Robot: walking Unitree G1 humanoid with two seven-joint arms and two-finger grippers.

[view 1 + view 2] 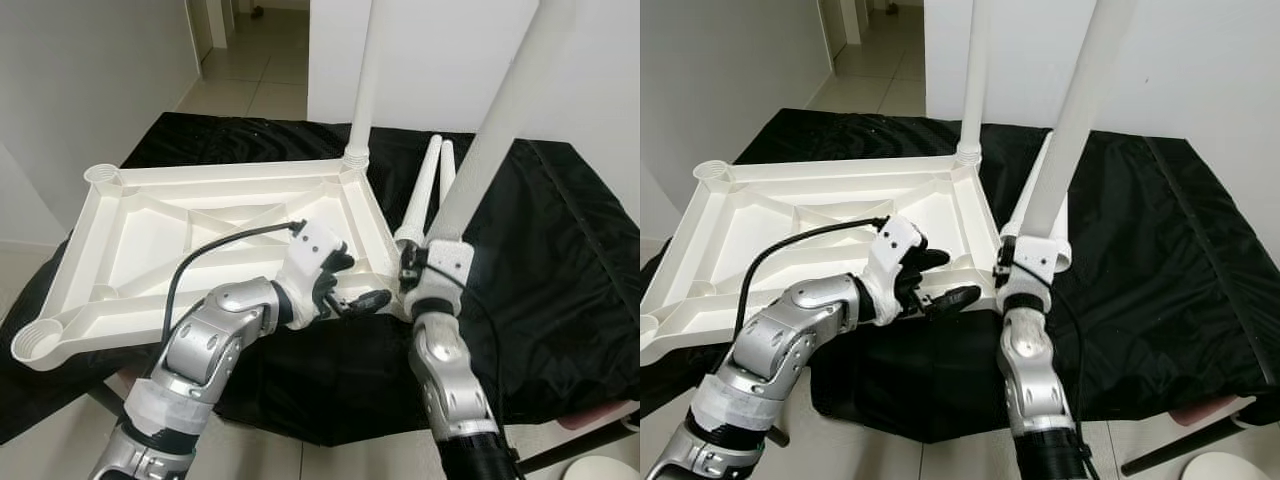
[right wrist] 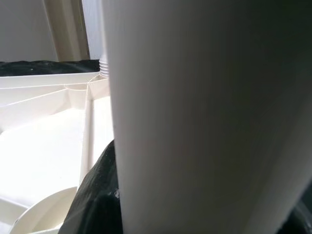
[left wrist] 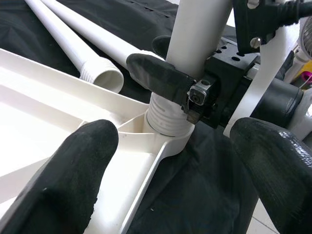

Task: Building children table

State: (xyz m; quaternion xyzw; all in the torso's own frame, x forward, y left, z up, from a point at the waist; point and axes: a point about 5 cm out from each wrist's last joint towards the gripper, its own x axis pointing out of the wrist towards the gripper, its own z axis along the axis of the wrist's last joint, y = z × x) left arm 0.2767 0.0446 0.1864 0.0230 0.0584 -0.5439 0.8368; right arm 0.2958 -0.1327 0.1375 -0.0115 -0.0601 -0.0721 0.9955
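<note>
A white plastic table top lies upside down on a black cloth. One white leg stands in its far right corner socket. My right gripper is shut on a second leg and holds it upright at the near right corner. That leg's threaded end sits in the socket there. My left gripper is open just left of that corner, its fingers spread on either side of the socket. Two loose legs lie on the cloth to the right of the table top.
The black cloth covers a low surface whose front edge is close to me. Open sockets show at the far left and near left corners. White walls stand behind, with a tiled hallway at the far left.
</note>
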